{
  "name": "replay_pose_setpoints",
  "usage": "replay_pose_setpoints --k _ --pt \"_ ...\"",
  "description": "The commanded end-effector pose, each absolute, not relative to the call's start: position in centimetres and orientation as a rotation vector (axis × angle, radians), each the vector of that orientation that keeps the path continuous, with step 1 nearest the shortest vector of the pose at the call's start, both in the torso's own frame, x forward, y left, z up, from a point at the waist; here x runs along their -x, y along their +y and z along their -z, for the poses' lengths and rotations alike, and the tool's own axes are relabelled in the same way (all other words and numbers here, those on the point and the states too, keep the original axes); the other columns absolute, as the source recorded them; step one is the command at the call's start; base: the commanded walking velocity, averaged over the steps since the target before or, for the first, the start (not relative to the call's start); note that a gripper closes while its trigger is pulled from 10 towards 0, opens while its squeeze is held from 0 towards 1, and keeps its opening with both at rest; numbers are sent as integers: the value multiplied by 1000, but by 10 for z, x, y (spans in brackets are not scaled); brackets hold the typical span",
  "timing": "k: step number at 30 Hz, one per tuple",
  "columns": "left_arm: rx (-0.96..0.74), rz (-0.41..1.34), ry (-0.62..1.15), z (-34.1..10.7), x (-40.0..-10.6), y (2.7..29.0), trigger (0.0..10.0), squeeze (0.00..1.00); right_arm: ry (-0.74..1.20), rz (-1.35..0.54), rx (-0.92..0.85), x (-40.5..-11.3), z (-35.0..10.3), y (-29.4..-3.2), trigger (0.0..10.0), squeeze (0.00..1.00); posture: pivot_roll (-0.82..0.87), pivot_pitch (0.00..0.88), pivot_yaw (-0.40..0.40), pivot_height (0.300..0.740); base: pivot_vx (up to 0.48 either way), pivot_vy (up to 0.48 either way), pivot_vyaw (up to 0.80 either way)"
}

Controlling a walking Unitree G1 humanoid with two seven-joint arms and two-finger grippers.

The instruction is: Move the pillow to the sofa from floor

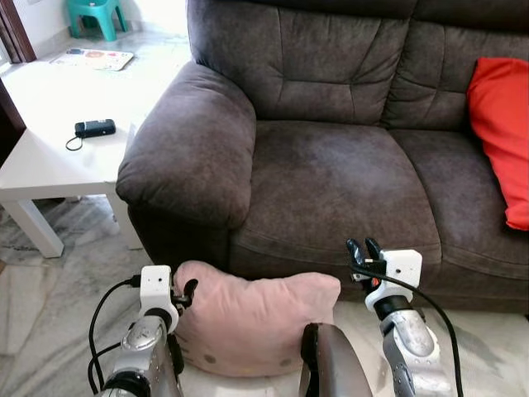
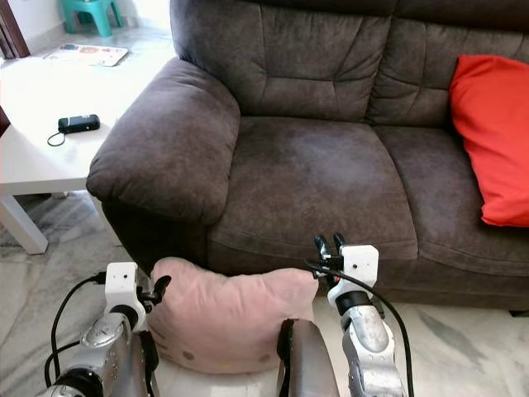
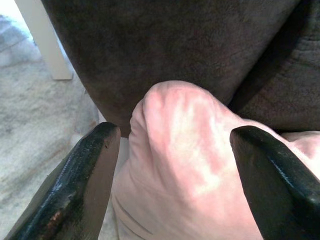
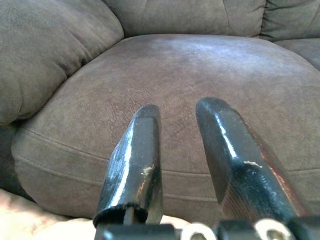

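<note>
Pink pillow (image 1: 252,322) lay on floor against sofa (image 1: 331,182) front. Left gripper (image 3: 172,165) spread wide around its corner, ready to grip; right gripper (image 1: 364,251) narrow, empty.

A pale pink pillow (image 1: 256,322), dark brown sofa (image 1: 331,157), red cushion (image 1: 500,132), white table (image 1: 58,141), teal stool (image 1: 95,15).

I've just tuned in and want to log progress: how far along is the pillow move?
Early stage. Done: the robot stands at the sofa, arms forward. In hand: the left gripper is open with its fingers on either side of a corner of the pink pillow, not closed on it; the right gripper hovers near the seat front. Left: grip, lift from the floor, place on the seat.
</note>
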State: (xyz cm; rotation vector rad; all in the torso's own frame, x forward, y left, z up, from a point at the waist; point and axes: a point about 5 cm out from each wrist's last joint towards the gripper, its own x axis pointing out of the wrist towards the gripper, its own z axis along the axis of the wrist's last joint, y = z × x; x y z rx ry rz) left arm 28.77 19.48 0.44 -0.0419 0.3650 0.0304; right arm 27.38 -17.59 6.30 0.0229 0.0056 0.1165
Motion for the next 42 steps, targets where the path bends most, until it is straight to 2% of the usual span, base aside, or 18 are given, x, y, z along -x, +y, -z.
replay_pose_setpoints --k 1,9,15,19,21,22,24,28,29,30,33,38,42 --pt "61 -32 373 -6 -291 194 10000 0 4 -116 -23 -272 -65 -178 10000 0 -17 0 -112 478 0 0 0" --pt "46 -23 394 -7 -294 196 10000 0 -25 -139 -18 -273 -79 -178 10000 0 -41 0 -128 478 0 0 0" --pt "29 4 400 -10 -300 191 10000 0 -90 -131 -45 -272 -109 -186 10000 0 -82 8 -160 478 0 0 0" --pt "49 -6 370 -15 -303 190 10000 0 -129 -141 -44 -264 -138 -193 10000 0 -108 96 -204 478 0 0 0" --pt "45 -7 368 -15 -303 191 10000 0 -130 -146 -47 -264 -141 -193 10000 0 -108 96 -204 478 0 0 0" --pt "52 -10 349 -18 -305 193 10000 0 -136 -171 -45 -262 -150 -190 10000 0 -123 146 -237 478 0 0 0" --pt "50 -11 341 -19 -305 193 10000 0 -139 -182 -45 -260 -155 -189 10000 0 -123 152 -241 478 0 0 0" --pt "19 -19 332 -21 -304 200 10000 0 -137 -235 -38 -252 -175 -184 10000 0 -143 229 -282 478 0 0 0" --pt "4 -23 328 -22 -304 202 10000 173 -135 -241 -41 -252 -177 -183 10000 0 -143 229 -282 478 0 0 0" --pt "-25 -37 329 -24 -304 207 10000 1000 -132 -247 -42 -251 -179 -182 10000 0 -142 248 -288 478 0 0 0" --pt "-81 -113 288 -36 -308 227 10000 1000 -132 -274 -42 -247 -190 -179 10000 0 -127 261 -294 478 0 0 0" --pt "-100 -154 230 -52 -315 239 10000 1000 -130 -282 -49 -246 -198 -177 10000 0 -129 287 -292 478 0 0 0" --pt "-34 -156 148 -72 -326 243 10000 1000 -107 -287 -53 -239 -204 -176 10000 0 -139 297 -293 478 0 0 0"
